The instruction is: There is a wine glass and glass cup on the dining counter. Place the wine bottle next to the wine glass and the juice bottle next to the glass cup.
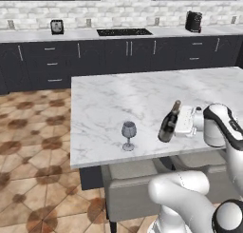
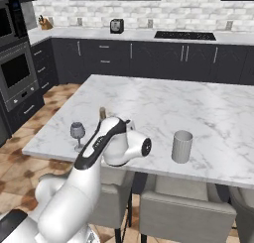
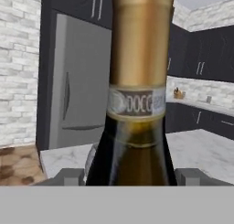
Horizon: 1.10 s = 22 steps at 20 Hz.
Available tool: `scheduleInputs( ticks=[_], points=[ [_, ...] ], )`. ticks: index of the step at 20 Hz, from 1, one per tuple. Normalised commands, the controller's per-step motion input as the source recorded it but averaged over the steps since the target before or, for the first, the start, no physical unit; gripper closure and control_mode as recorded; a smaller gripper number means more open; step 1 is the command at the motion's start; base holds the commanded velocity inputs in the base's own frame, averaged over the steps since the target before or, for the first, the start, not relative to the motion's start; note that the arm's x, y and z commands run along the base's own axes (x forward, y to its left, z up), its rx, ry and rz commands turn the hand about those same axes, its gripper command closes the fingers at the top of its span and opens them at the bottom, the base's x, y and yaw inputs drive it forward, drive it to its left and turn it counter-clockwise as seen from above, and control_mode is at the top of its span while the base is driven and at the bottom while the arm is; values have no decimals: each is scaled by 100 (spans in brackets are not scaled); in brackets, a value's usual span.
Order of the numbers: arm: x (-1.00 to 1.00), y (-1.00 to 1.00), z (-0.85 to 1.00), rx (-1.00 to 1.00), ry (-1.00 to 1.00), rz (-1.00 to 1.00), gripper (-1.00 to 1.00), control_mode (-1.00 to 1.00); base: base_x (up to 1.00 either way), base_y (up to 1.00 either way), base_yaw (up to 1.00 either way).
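Two dark finger tips (image 3: 73, 176) flank the wine bottle (image 1: 169, 122), one on each side of its shoulder, and the pincer (image 3: 130, 176) appears pressed onto it just below the gold neck. From the left base camera the bottle leans, its neck tipping toward the hand, its base on or just above the dining counter (image 1: 114, 103); I cannot tell which. Beyond the bottle from the pincer, a little apart, stands the wine glass (image 1: 128, 135), upright near the counter's front edge. On the other side of the arm, well apart from the pincer, the glass cup (image 2: 181, 146) stands upright on the marble.
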Motion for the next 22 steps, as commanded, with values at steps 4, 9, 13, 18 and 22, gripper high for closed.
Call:
scheduleInputs(
  ticks=[4,9,13,18,22],
  points=[
    [11,18,-19,0,-8,0,100,-100,0,0,0],
    [18,29,-17,0,-2,0,100,-100,0,0,0],
    [16,18,-14,0,0,0,100,-100,0,0,0],
    [22,21,-18,0,0,0,100,-100,0,0,0],
    [29,19,-21,0,3,0,100,-100,0,0,0]
  ],
)
